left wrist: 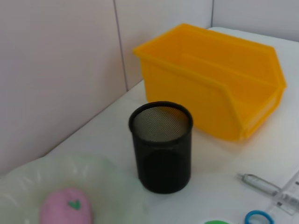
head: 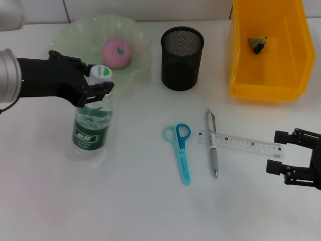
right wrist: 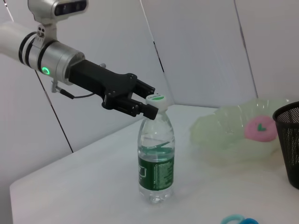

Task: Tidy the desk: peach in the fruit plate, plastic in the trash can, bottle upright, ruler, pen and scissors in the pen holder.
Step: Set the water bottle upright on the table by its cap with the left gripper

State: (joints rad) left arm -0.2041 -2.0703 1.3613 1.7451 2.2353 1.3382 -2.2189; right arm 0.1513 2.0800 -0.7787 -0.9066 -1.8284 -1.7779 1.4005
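Tilted on the white surface [head: 125, 201], the bottle [head: 93, 120] has our left gripper [head: 100, 89] at its neck, just under the white-green cap; fingers are on either side of the neck, and we cannot tell whether they touch it. Right wrist view shows the same: left gripper [right wrist: 142, 105] at the cap, bottle [right wrist: 156, 161] tilted, base on the surface. Our right gripper [head: 281, 153] hangs low at the right, fingers apart, holding nothing, just beside the ruler's end. Peach [head: 117, 52] sits in the green fruit plate [head: 70, 35] behind the bottle. Black mesh pen holder [head: 182, 57] stands between plate and yellow trash can [head: 268, 75], which has a crumpled plastic scrap [head: 258, 44] inside. Scissors [head: 181, 150], pen [head: 212, 143] and ruler [head: 241, 144] lie flat near the middle; the pen crosses over the ruler.
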